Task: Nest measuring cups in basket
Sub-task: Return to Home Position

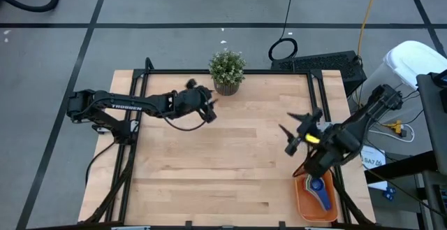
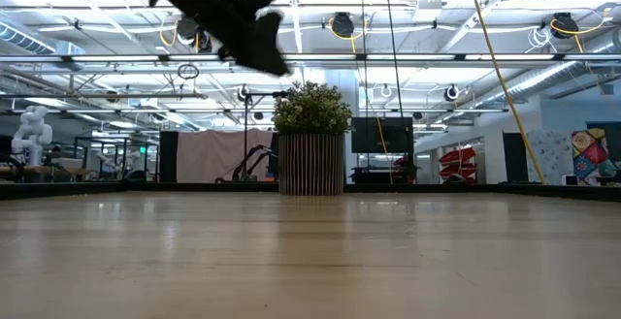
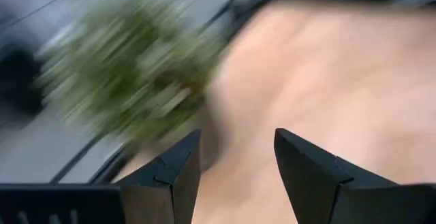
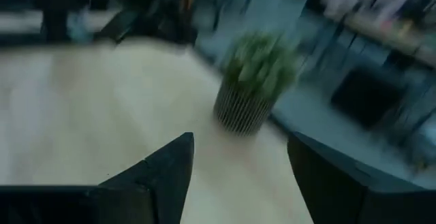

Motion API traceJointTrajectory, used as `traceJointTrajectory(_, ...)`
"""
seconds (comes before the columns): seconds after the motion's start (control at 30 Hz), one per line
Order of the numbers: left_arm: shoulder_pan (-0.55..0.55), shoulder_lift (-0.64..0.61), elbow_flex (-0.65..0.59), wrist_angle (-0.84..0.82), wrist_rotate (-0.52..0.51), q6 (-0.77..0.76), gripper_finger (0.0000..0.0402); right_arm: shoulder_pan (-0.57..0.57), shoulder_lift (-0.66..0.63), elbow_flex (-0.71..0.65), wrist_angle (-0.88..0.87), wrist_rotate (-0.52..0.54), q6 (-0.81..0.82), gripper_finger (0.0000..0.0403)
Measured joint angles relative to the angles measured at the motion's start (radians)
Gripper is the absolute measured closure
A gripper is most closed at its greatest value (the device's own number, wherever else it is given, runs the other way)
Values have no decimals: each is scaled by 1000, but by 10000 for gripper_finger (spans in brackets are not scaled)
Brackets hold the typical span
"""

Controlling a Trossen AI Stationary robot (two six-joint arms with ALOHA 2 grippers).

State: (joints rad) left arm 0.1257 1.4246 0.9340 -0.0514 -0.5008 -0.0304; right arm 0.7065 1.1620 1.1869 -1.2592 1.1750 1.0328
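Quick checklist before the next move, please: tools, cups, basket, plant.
1. Left tool empty: ok, open with nothing in it.
2. Right tool empty: ok, open with nothing held.
3. Measuring cups in the basket: ok, a blue one shows on top there.
4. All seven nested: cannot tell, the right arm covers part of the basket.
5. Left tool clear of the potted plant: ok, it is beside the plant and apart from it in the high view.
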Motion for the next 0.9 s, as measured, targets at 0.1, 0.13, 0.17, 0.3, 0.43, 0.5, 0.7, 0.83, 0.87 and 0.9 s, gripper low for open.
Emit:
traceJointTrajectory(0.1, 0, 0, 0, 170, 223, 74, 215, -10, -127, -140, 174, 132, -131, 175)
traceJointTrajectory(0.13, 2, 0, 0, 219, 285, 92, 215, -12, -177, -203, 237, 140, -160, 181)
traceJointTrajectory(0.17, 4, 0, 0, 263, 338, 103, 215, -12, -234, -276, 318, 139, -197, 189)
traceJointTrajectory(0.3, 40, 0, 1, 357, 474, 111, 215, -24, -442, -588, 924, 49, -552, 238)
traceJointTrajectory(0.43, 83, 2, 1, 362, 548, 116, 229, -121, -564, -841, 1707, -188, -1084, 306)
traceJointTrajectory(0.5, 99, 4, 1, 362, 594, 117, 261, -181, -592, -905, 1867, -268, -1200, 351)
traceJointTrajectory(0.7, 149, 5, -3, 366, 796, 118, 389, -368, -616, -933, 1698, -516, -1074, 399)
traceJointTrajectory(0.83, 182, 3, -123, 570, 806, 64, 397, -458, -606, -934, 1612, -675, -986, 402)
traceJointTrajectory(0.87, 195, -1, -174, 644, 815, 31, 397, -473, -606, -934, 1609, -704, -983, 402)
traceJointTrajectory(0.9, 207, -4, -227, 730, 819, 2, 398, -484, -606, -934, 1614, -729, -978, 402)
